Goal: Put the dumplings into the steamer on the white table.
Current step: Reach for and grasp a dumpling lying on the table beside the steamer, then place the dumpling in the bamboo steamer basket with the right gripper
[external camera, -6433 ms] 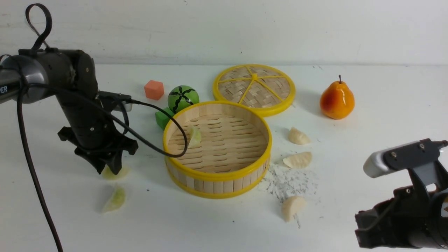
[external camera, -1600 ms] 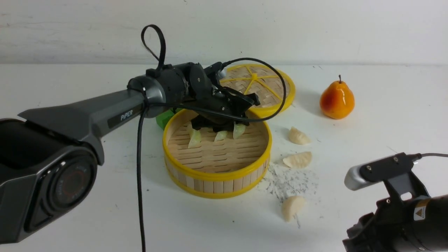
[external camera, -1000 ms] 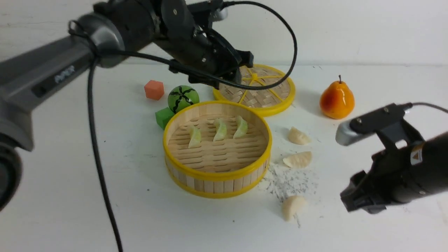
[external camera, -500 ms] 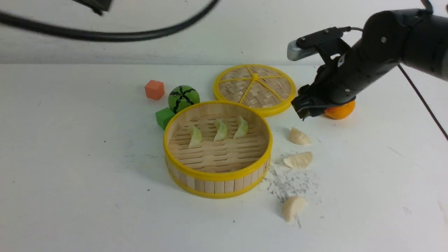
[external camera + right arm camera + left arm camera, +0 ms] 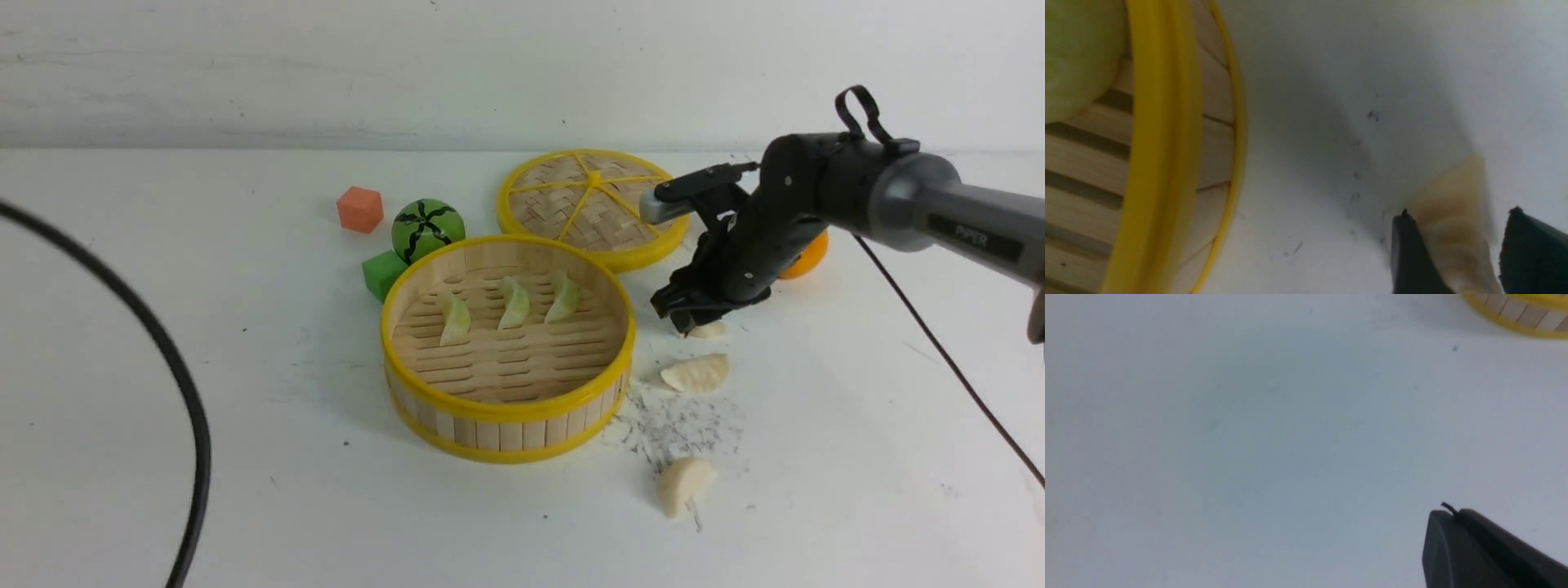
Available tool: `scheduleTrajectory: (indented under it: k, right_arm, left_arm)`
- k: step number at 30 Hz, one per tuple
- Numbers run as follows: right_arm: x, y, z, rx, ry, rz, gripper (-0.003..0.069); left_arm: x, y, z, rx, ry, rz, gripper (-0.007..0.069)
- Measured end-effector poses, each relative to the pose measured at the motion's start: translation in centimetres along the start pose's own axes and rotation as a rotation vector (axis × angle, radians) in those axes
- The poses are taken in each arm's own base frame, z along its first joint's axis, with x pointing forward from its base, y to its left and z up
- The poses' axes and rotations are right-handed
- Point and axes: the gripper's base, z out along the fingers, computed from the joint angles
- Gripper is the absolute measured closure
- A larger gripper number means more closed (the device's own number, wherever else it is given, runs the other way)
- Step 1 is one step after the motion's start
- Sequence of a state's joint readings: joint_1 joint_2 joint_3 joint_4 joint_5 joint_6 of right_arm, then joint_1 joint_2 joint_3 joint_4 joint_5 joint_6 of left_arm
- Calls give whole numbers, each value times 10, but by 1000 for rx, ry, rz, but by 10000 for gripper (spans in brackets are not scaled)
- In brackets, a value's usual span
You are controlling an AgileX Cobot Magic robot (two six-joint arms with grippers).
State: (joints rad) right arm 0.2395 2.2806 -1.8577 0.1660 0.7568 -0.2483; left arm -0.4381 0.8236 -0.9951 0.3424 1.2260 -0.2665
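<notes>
The steamer (image 5: pixel 506 408) stands mid-table with three pale green dumplings (image 5: pixel 514 302) in a row inside. Three cream dumplings lie on the white table (image 5: pixel 245 490) to its right: the far one (image 5: pixel 709 330), a middle one (image 5: pixel 695 373) and a near one (image 5: pixel 684 482). My right gripper (image 5: pixel 686 320) is down over the far one. In the right wrist view the gripper (image 5: pixel 1460 211) is open, its fingers either side of that dumpling (image 5: pixel 1453 237), beside the steamer wall (image 5: pixel 1163 143). My left gripper (image 5: pixel 1449 512) is shut and empty over bare table, with the steamer's edge (image 5: pixel 1523 314) far off.
The woven lid (image 5: pixel 592 204) lies behind the steamer. An orange pear (image 5: pixel 808 255) is mostly hidden behind my right arm. A watermelon ball (image 5: pixel 427 229), orange cube (image 5: pixel 359 209) and green cube (image 5: pixel 381 273) sit at the steamer's back left. A black cable (image 5: pixel 175 376) arcs across the left.
My left arm left the green dumplings in the steamer and withdrew out of the front view. My right arm swung in and came down over the far cream dumpling.
</notes>
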Motion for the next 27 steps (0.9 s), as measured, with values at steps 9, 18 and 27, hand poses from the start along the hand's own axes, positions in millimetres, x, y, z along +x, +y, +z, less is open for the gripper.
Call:
scheduleTrajectory:
  k: [9, 18, 27]
  right_arm:
    - [-22, 7, -36, -77, 61, -2, 478]
    - [-49, 114, -71, -454, 1, -32, 478]
    - [-29, 186, -20, -328, 58, -119, 478]
  left_arm:
    - [88, 26, 9, -162, -104, -255, 637]
    - [126, 22, 31, 9, -534, -502, 637]
    - [125, 21, 28, 49, -658, -488, 637]
